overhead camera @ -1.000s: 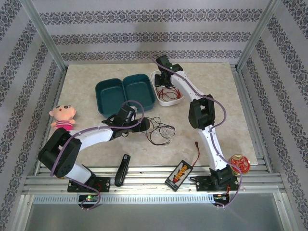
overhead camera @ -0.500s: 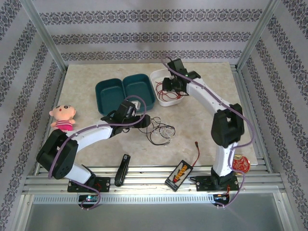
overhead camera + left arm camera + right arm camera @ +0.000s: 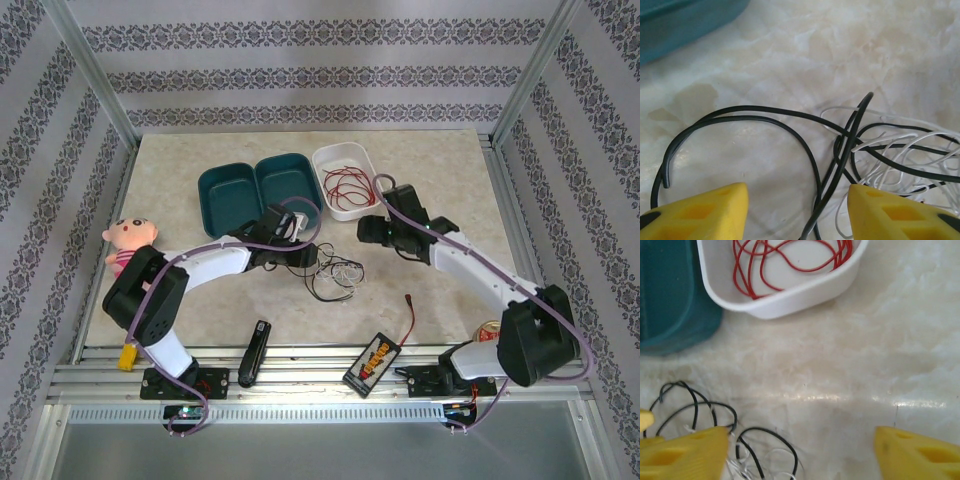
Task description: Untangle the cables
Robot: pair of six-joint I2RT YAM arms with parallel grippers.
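On the table [image 3: 450, 200], the white tray [image 3: 805, 290] holds the red cable [image 3: 345, 185]; the black cable [image 3: 842, 145] and white cable [image 3: 880, 175] lie tangled nearby. The left pincer [image 3: 797, 210] gapes astride black strands, gripping nothing, and the right pincer [image 3: 800, 450] is spread wide, empty.

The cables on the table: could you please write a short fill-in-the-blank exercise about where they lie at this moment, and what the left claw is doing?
1. The red cable lies coiled inside the ____ tray.
2. The white cable lies on the table, tangled with the ____ cable.
3. The left claw hovers low over that tangle with its jaws ____.

Missing words: white; black; open.
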